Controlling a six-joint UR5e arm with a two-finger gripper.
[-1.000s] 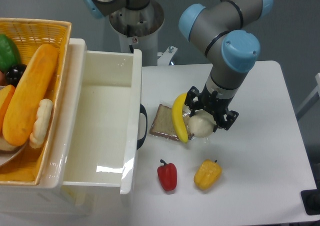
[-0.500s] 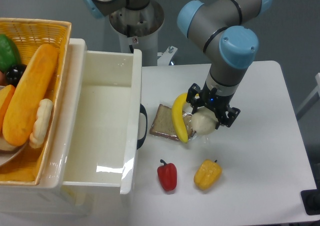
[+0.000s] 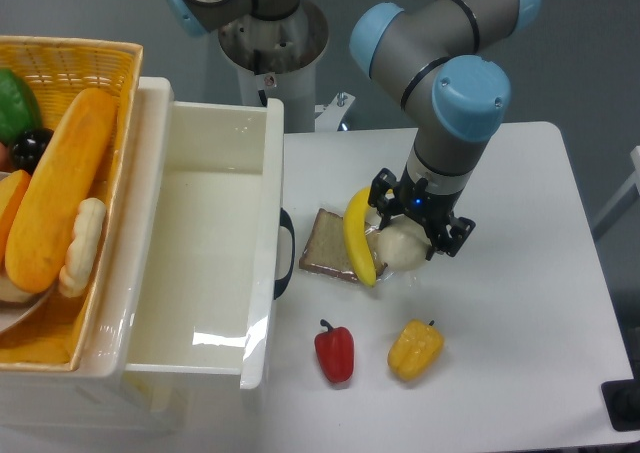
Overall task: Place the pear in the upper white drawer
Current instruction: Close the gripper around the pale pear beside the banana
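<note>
— Gripping anything, that pincer [image 3: 412, 225]?
— Yes: its fingers are closed around the pear [image 3: 400, 249] (pale, roundish), one on each side, near the middle of the bench [image 3: 520, 303].
— And its neighbours?
— A banana [image 3: 358, 236] is below the pear, to its left, lying over a bread slice [image 3: 322, 245]. The upper white drawer [image 3: 205, 263] stands open at the bench's left edge, well apart.
</note>
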